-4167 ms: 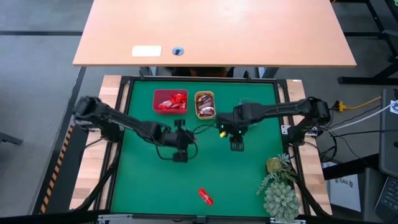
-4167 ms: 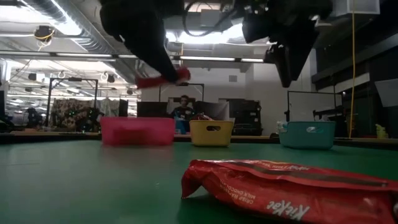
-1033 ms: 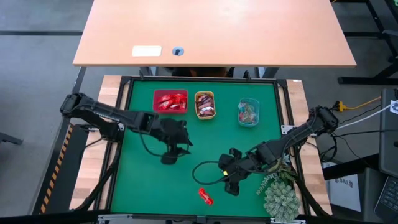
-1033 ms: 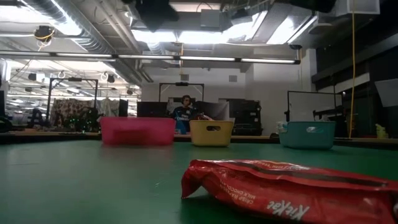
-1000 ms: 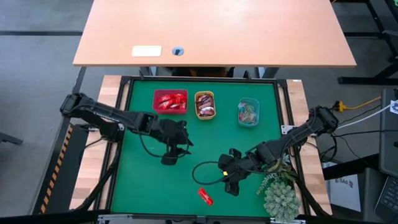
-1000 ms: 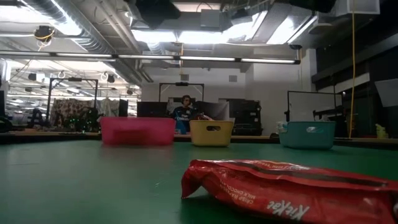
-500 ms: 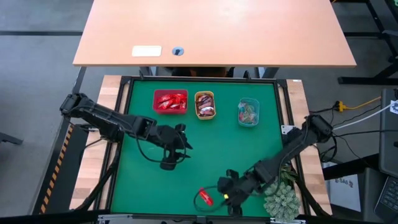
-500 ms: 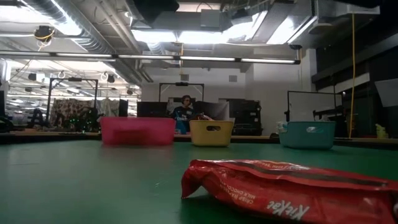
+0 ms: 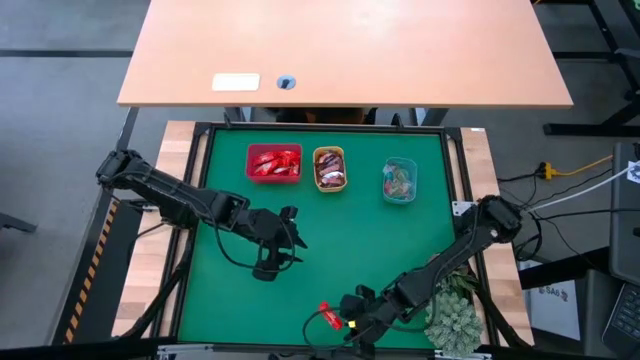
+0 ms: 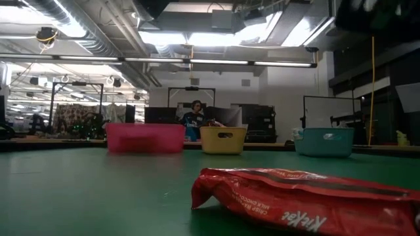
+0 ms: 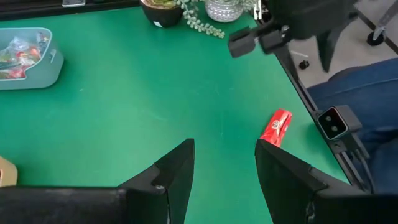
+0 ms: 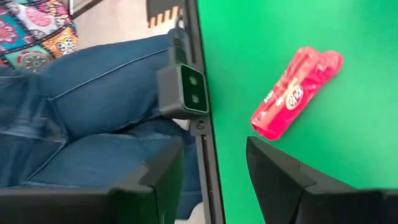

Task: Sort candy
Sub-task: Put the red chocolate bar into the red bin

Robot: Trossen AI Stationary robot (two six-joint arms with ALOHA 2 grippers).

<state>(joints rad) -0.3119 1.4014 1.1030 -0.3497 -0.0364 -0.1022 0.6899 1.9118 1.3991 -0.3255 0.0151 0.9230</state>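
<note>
Open green mat [image 9: 330, 240] mid-table; 3 trays [image 9: 274, 162] line the far edge, plant [image 9: 452, 318] crowds the near-right corner.

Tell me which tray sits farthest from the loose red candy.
The red tray, at the left end of the row; the orange tray and teal tray sit nearer the loose red candy.

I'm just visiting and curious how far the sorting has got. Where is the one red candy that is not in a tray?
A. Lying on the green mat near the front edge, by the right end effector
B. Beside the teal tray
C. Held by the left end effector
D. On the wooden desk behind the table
A: the red candy lies flat on the green mat, just ahead of the open right end effector, which has not gripped it.
</note>
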